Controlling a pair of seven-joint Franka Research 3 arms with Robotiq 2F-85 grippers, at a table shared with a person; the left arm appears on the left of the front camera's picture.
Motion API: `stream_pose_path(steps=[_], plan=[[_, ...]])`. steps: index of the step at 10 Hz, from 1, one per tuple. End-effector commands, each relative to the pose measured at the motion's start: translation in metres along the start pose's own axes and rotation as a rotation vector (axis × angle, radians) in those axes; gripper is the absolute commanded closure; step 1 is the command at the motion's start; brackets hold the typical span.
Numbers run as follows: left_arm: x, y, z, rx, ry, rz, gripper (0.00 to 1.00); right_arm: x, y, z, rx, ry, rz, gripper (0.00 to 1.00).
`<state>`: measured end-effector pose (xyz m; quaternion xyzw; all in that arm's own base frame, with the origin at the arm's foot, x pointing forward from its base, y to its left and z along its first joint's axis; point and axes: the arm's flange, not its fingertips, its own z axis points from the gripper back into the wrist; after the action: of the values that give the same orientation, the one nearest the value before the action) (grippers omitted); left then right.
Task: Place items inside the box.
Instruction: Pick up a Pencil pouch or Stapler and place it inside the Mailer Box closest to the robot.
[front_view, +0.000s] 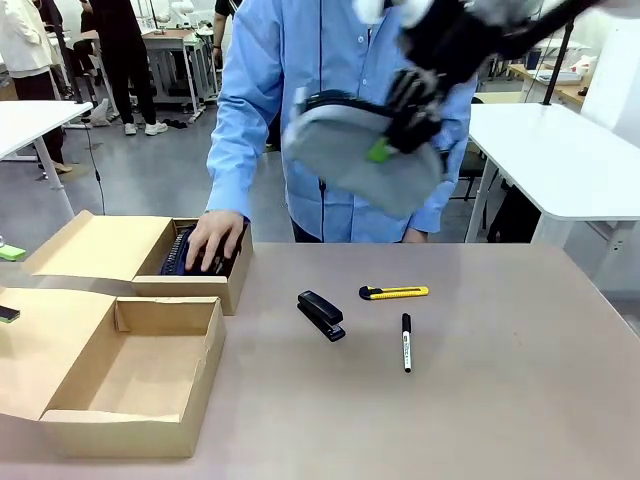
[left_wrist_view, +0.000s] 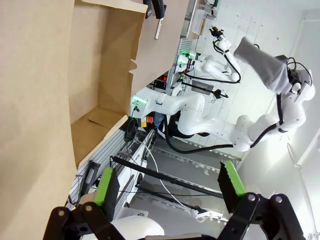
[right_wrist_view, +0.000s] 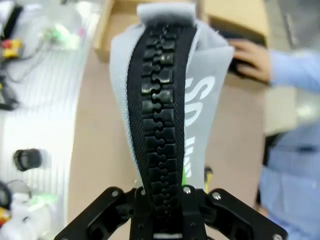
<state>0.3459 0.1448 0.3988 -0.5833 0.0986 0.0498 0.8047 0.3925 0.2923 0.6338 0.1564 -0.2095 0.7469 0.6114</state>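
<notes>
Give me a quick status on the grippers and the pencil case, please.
Right gripper shut on grey pencil case, aloft. Left gripper open, empty. Person's hand inside far box.

The table bears a near box, a far box, stapler, utility knife and marker pen.

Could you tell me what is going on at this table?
The right gripper holds a grey pencil case up in the air. The person's hand rests on a dark item in the far box. A black stapler, yellow utility knife and marker pen lie on the table. The left gripper is open.
</notes>
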Motion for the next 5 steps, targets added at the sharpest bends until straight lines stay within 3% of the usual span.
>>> stream_pose_path(steps=[1, 5], plan=[[-0.0059, 0.0006, 0.0007, 0.004, 0.015, -0.019, 0.0, -0.0205, 0.0074, 0.0262, -0.096, 0.035, -0.068, 0.93], [-0.0059, 0.0006, 0.0007, 0.004, 0.015, -0.019, 0.0, -0.0205, 0.0074, 0.0262, -0.096, 0.035, -0.068, 0.93]])
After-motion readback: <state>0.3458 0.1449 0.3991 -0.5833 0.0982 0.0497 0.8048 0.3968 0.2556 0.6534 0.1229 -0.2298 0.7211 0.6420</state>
